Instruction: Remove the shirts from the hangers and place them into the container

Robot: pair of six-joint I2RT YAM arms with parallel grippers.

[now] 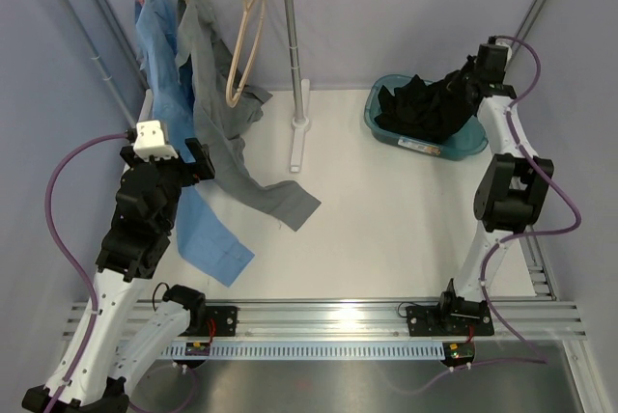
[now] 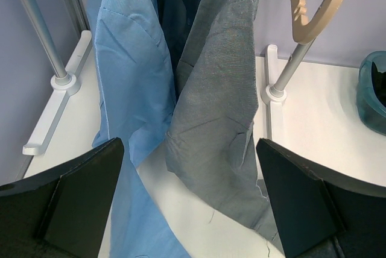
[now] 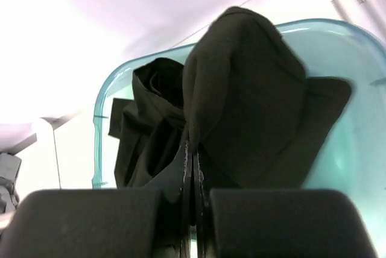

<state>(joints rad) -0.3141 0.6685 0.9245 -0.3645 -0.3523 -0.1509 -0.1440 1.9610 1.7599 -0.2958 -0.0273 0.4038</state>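
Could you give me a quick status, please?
Left gripper open, facing grey shirt and light blue shirt, both hanging. Right gripper shut on black shirt, mostly in container. Bare tan hanger beside grey shirt.

Left wrist view: teal container (image 2: 374, 95) cut off by right edge, tan hanger (image 2: 301, 26) cropped at top. Right wrist view: black shirt (image 3: 241, 101) hides much of container floor and right gripper (image 3: 193, 167) tips. Top view: label (image 1: 426, 146) unreadable.

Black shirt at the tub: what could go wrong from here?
The right pincer is shut on the black shirt above the container; if it retreats before opening, the shirt could drag back out. The open left pincer faces the grey shirt and the light blue shirt hanging close together, so it might pinch both.
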